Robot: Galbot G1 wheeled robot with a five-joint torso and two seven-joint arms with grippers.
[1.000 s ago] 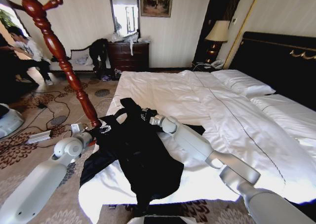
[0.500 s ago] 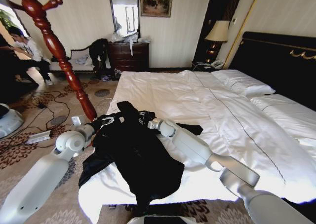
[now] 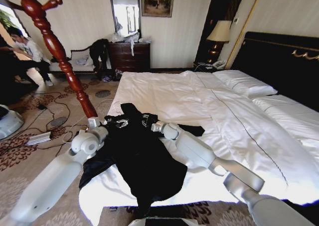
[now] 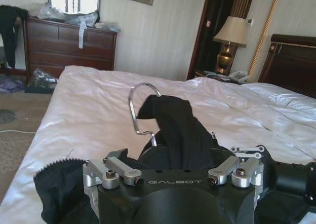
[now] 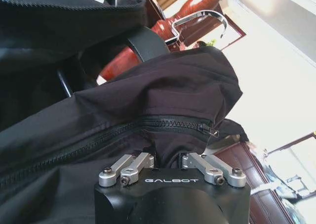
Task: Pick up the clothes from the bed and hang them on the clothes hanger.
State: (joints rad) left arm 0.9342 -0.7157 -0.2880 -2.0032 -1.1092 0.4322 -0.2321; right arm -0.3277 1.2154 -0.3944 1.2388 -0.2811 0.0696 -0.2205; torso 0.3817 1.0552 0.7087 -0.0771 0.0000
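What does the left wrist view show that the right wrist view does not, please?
Left wrist view alone: the bed with white linen and a lamp. Right wrist view alone: the garment's zipper up close and the red-brown clothes hanger behind it. Both: the black clothes bunched at the gripper, and a metal hook.

Pale grey arms, black GALBOT-marked wrists

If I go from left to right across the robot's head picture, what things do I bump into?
Red-brown coat stand → left gripper → black coat → right gripper → white pillow → black headboard.
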